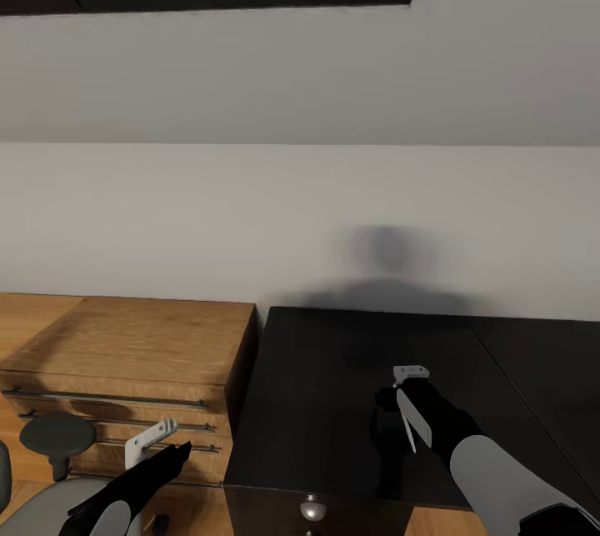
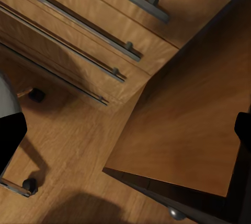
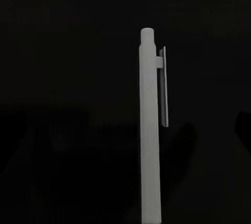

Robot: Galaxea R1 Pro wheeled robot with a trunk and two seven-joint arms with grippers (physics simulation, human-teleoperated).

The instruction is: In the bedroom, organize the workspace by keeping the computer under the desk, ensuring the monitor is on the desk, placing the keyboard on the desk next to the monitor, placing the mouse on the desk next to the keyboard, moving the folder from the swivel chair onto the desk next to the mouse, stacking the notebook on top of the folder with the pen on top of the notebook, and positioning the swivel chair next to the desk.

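Right gripper [image 1: 406, 403] hangs over the black worktop [image 1: 333, 369], jaws open above the grey pen [image 1: 414, 423], which lies on the worktop below them, its clip end showing in the right wrist view. Left gripper [image 1: 150, 443] hovers before the wooden drawer cabinet [image 1: 125, 353], beside the swivel chair [image 1: 50, 503]; jaws' state I cannot tell.

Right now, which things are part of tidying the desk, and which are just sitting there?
Part of the job:
- pen, lying on the desk under the right hand
- desk, black top
- swivel chair, at the lower left of the head view

Just there:
- wooden cabinet with drawers, beside the desk
- wall
- wood floor
- left hand, holding nothing
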